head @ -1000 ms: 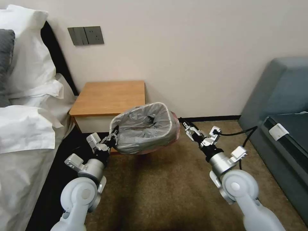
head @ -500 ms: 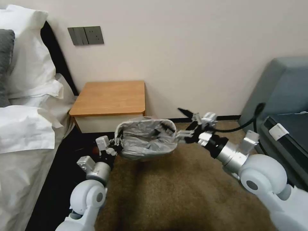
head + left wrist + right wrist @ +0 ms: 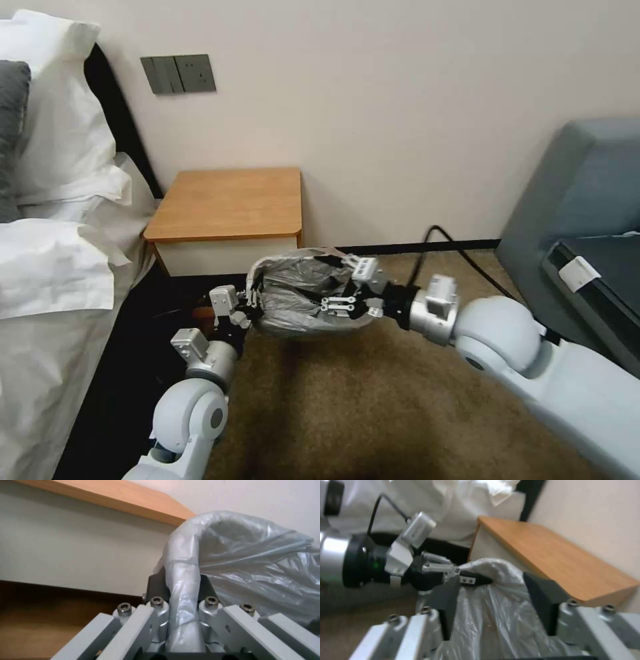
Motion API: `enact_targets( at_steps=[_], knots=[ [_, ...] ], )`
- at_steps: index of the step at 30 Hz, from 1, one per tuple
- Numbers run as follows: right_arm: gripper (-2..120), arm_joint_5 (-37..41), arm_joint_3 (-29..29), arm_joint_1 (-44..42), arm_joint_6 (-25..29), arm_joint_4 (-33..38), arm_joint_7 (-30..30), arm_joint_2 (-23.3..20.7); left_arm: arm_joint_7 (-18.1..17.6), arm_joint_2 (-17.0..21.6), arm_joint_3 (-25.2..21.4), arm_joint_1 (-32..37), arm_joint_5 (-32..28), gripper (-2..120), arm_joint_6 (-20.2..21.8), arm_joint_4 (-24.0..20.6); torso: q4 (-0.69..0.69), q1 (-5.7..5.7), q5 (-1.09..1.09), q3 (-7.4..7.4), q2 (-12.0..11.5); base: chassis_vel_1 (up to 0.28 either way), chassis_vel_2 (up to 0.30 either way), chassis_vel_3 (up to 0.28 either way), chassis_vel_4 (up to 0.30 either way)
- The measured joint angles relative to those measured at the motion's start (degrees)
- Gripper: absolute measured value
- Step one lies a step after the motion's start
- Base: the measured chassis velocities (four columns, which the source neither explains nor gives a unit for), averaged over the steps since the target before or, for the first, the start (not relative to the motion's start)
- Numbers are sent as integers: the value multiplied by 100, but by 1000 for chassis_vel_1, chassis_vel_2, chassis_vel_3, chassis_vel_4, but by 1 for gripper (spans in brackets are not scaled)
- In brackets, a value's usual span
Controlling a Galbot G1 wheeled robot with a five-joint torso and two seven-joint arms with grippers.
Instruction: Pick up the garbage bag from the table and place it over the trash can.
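Observation:
The grey, wrinkly garbage bag (image 3: 300, 293) is pulled over the trash can, which hangs above the carpet in front of the table (image 3: 227, 200). The can's rolled rim (image 3: 184, 567) shows through the film. My left gripper (image 3: 251, 300) is on the can's left side, shut on the bag-covered rim (image 3: 181, 586). My right gripper (image 3: 347, 297) reaches in from the right over the can's mouth. It is open, and its dark fingers (image 3: 543, 600) stand either side of a fold of bag (image 3: 493, 620). The left gripper (image 3: 466, 580) also shows beyond that fold.
A bed with white linen (image 3: 53, 267) fills the left. A grey-blue sofa (image 3: 587, 200) stands on the right. A black cable (image 3: 453, 250) trails over the brown carpet (image 3: 373, 413) behind my right arm. The wall is close behind the table.
My right arm has swung left, from beside the can's right side to over its mouth. The bagged can has sunk lower and levelled out. The left gripper has kept its hold on the rim.

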Motion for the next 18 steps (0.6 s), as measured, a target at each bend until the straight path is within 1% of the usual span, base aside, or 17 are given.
enact_targets(
  at_steps=[2,3,6,7,10,11,12,13,18],
  knots=[
    [39,-156,-399,344,-137,-107,-27,63,40,-19,21,23,160,6,-38,0,-1,0,-1,0,0,0,0,0,0],
    [39,-156,-399,344,-137,-107,-27,63,40,-19,21,23,160,6,-38,0,-1,0,-1,0,0,0,0,0,0],
    [25,-330,-823,669,-273,-264,-35,178,96,-33,17,38,332,6,-104,8,-1,0,-1,0,0,0,0,0,0],
    [25,-330,-823,669,-273,-264,-35,178,96,-33,17,38,332,6,-104,8,-1,0,-1,0,0,0,0,0,0],
    [10,-577,-1084,912,-354,-470,-111,305,120,-49,4,64,372,6,-115,-5,-1,0,-1,0,0,0,0,0,0],
    [10,-577,-1084,912,-354,-470,-111,305,120,-49,4,64,372,6,-115,-5,-1,0,-1,0,0,0,0,0,0],
    [7,-669,-1154,991,-367,-566,-156,353,130,-56,-3,76,381,6,-120,-14,-1,0,0,0,0,0,0,0,0],
    [1,-735,-1227,1069,-393,-653,-186,402,143,-66,-9,88,387,6,-123,-27,-1,0,0,0,0,0,0,0,0],
    [0,-801,-1376,1230,-407,-855,-280,507,146,-85,-19,101,371,6,-130,-43,-1,0,-1,0,0,0,0,0,0]
  ],
)
